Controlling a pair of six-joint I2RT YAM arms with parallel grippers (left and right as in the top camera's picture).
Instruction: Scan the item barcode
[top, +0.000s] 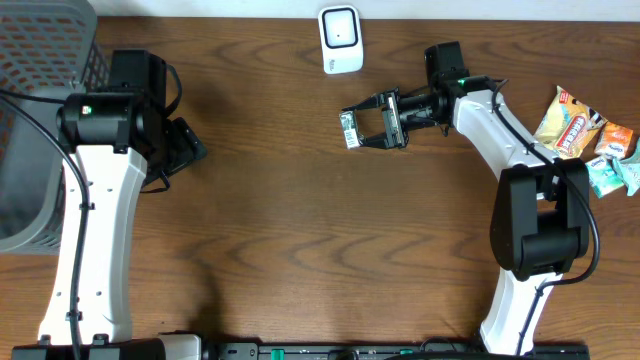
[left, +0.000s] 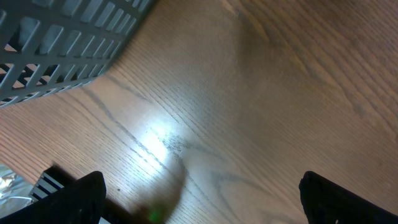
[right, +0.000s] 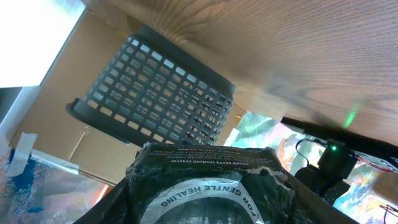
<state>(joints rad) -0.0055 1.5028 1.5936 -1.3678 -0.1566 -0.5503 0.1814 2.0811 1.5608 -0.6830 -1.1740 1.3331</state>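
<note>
Right pincer (top: 360, 128) is gripping a dark packet (top: 349, 127) at 6 o'clock from the scanner (top: 340, 40); left pincer (left: 202, 206) is hovering wide open above the bench (top: 280, 220).

Left arm (top: 95, 230), right arm (top: 490, 118): white links, black joints, cables, green LEDs.

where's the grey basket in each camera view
Overhead: grey basket at the left edge, upper part.
Left wrist: basket in the top left corner.
Right wrist: basket left of centre, above the held packet.
Shared landmark: the wooden table, next to the basket in every view.
</note>
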